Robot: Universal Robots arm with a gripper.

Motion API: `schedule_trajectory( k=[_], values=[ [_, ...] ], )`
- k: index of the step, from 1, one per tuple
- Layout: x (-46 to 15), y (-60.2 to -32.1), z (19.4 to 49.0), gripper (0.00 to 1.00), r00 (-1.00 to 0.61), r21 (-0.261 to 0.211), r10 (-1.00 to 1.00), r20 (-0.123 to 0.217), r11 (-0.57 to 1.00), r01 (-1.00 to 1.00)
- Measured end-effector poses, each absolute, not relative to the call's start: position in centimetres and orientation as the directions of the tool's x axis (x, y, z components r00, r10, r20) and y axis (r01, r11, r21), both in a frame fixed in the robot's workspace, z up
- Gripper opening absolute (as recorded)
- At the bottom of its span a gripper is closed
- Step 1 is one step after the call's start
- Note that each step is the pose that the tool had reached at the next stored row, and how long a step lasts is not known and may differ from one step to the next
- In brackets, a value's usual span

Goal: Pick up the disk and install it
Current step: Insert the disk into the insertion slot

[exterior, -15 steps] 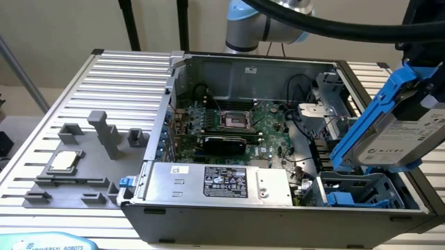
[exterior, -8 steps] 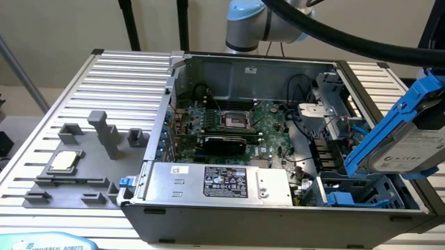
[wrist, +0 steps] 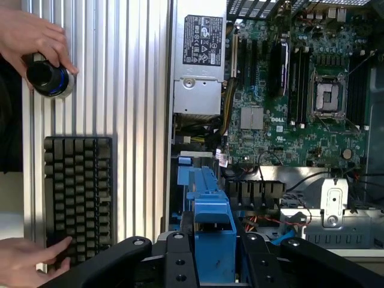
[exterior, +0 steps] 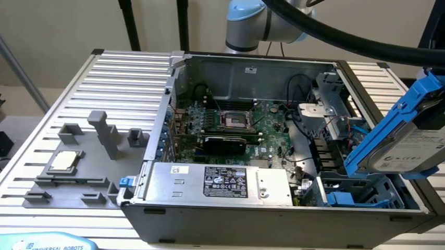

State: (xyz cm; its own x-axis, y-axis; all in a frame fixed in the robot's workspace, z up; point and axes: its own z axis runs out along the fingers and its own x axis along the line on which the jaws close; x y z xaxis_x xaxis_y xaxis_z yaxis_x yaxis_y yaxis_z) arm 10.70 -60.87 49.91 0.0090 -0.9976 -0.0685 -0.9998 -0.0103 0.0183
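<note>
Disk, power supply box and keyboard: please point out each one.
disk (exterior: 416, 148), exterior view, on its white label.
power supply box (exterior: 224, 180), exterior view, on its black-and-white label.
keyboard (wrist: 78, 198), wrist view, on the middle keys.

The arm shows its grey, blue-capped joint at the back and reaches over toward the exterior view's right. At its end the tool is closed — black fingers pressed against both sides of the disk, held aloft, tilted.
</note>
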Motion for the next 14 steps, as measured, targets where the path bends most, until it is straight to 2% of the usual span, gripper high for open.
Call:
schedule_trajectory(
  k=[14],
  values=[
    [10.71,-60.84,49.58,0.33,0.009,0.018,-0.998,-0.068,-0.010,-1.000]
  ],
)
